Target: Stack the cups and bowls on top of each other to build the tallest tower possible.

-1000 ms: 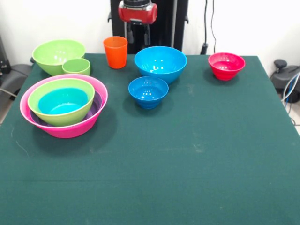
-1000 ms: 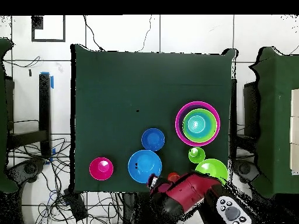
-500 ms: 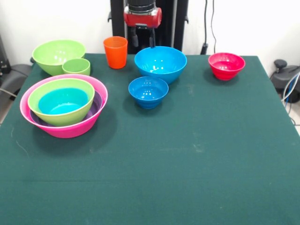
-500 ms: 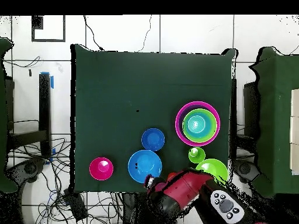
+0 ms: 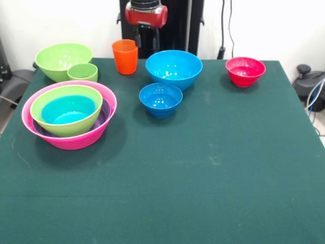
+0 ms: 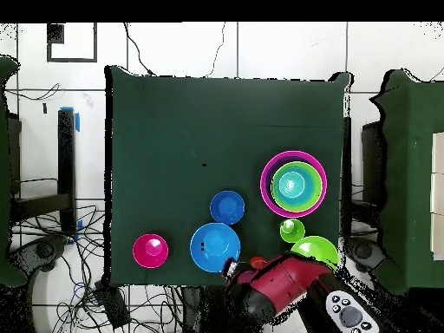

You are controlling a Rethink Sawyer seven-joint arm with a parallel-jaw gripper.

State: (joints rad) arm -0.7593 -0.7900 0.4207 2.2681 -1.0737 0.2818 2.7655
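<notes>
Now we see our red and black gripper just beside the smooth orange plastic cup, jaws spread, grasping nothing.

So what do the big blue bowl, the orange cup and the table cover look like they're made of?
The big blue bowl looks like glossy plastic: bright highlights shine inside it. The orange cup seems smooth plastic too, with a softer sheen. The table cover looks like matte dark green cloth or felt, with faint scuffs and no shine.
</notes>
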